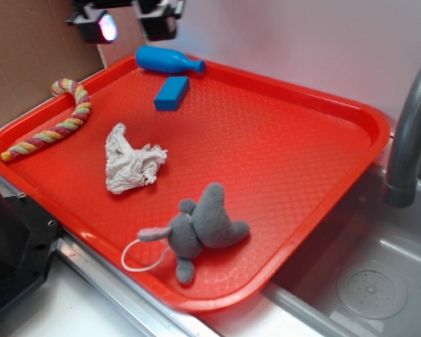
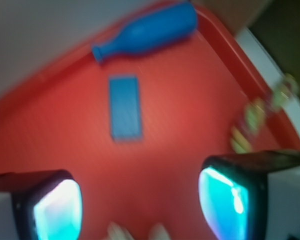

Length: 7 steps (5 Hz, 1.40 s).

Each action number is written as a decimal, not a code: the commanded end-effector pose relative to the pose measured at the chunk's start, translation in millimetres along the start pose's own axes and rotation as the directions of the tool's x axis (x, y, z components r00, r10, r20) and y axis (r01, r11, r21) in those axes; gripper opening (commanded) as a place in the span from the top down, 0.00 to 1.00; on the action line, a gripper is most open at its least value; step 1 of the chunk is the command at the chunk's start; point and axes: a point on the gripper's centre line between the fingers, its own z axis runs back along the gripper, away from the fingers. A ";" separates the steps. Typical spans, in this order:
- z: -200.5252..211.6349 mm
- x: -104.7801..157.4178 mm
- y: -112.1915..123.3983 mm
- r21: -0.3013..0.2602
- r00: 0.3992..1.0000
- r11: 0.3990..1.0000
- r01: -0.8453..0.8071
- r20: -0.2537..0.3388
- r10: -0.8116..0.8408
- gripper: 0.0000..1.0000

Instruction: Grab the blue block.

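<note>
Exterior view: red tray carrying blue block near its far edge, just beside blue bottle lying along that edge; rope toy at left edge; crumpled cloth mid-tray; grey plush mouse at near edge. Claw above far left corner, empty.

Wrist view, blurred: claw spread wide, block well ahead between its fingers, apart from bottle.

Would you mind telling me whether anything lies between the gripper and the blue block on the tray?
Nothing visible does. The gripper hangs open above the red tray, and bare tray floor shows between its fingers and the blue block. The blue bottle lies past the block, apart from it; the rope toy is off to one side.
</note>
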 end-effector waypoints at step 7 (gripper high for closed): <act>-68.3 16.9 -1.5 0.076 1.000 0.997 0.016 0.010 -0.017 0.00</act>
